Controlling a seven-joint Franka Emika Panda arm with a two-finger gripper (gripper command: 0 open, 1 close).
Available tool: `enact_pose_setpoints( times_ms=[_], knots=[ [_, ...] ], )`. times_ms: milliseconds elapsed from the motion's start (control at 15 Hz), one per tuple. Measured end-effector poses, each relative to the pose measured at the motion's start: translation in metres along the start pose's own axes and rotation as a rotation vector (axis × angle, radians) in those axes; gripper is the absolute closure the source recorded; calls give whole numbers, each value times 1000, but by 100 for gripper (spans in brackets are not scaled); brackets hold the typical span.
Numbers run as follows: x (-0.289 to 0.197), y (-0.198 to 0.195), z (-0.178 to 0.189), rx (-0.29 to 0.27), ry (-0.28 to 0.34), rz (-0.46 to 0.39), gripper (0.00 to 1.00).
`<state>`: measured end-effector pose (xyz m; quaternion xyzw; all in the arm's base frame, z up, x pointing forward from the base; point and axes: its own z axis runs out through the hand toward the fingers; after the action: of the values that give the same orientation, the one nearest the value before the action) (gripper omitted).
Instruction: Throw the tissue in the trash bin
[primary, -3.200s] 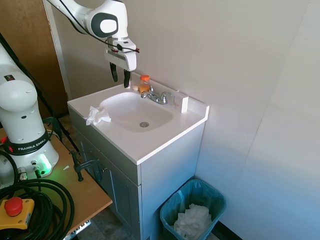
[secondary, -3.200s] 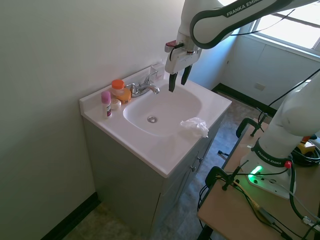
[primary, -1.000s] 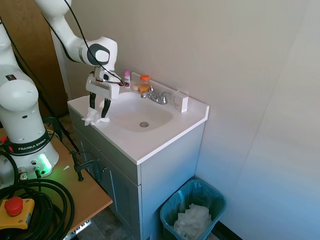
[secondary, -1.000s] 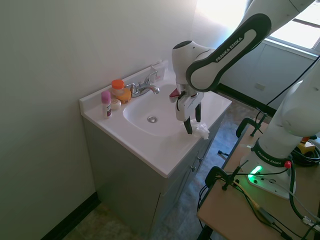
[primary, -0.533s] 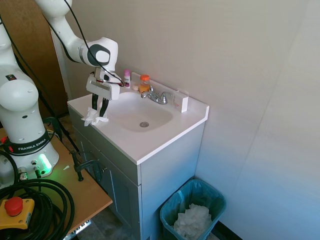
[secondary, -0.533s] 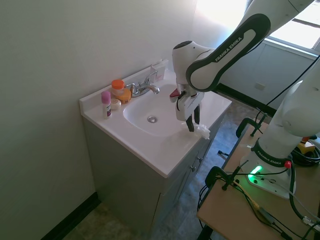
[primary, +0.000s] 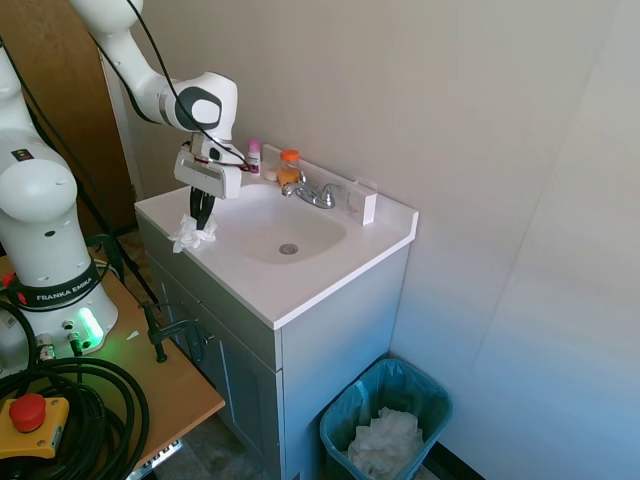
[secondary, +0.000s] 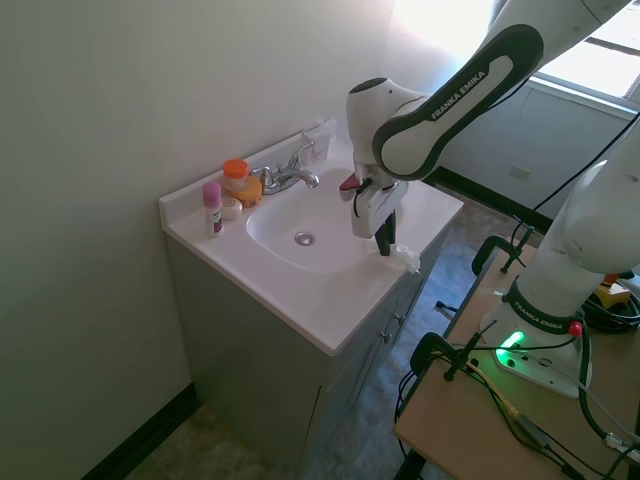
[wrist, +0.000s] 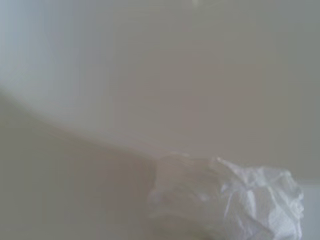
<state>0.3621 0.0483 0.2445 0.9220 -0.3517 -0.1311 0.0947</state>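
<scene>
Since a second ago your gripper (primary: 199, 218) has pinched shut on the tissue (primary: 190, 237), which sits on the vanity counter (primary: 300, 285) at the basin's 9 o'clock. Expect it to be light, soft and compressible; hold its bunched middle. Your wrist points straight down. You'll find the trash bin (primary: 386, 416) on the floor below.

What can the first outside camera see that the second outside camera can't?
Only the first exterior view shows the small rectangular trash bin lined with a teal-blue bag, holding a heap of white crumpled paper, on the floor beside the vanity.

Only the second exterior view shows the window at its upper right.

Both show the white sink counter, the chrome faucet, the orange-capped bottle, the pink-capped tube, and the gripper shut on the small crumpled white tissue at the counter's edge.
</scene>
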Motion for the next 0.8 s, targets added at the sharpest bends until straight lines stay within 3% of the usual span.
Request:
enact_pose_setpoints(
  times_ms=[200, 400, 533, 800],
  knots=[
    [6, 10, -18, 34, 13, 10, 100],
    [9, 30, -62, 101, 56, 44, 100],
    [30, 59, -104, 192, 120, 126, 100],
    [111, 152, -175, 376, 218, 386, 100]
  ],
)
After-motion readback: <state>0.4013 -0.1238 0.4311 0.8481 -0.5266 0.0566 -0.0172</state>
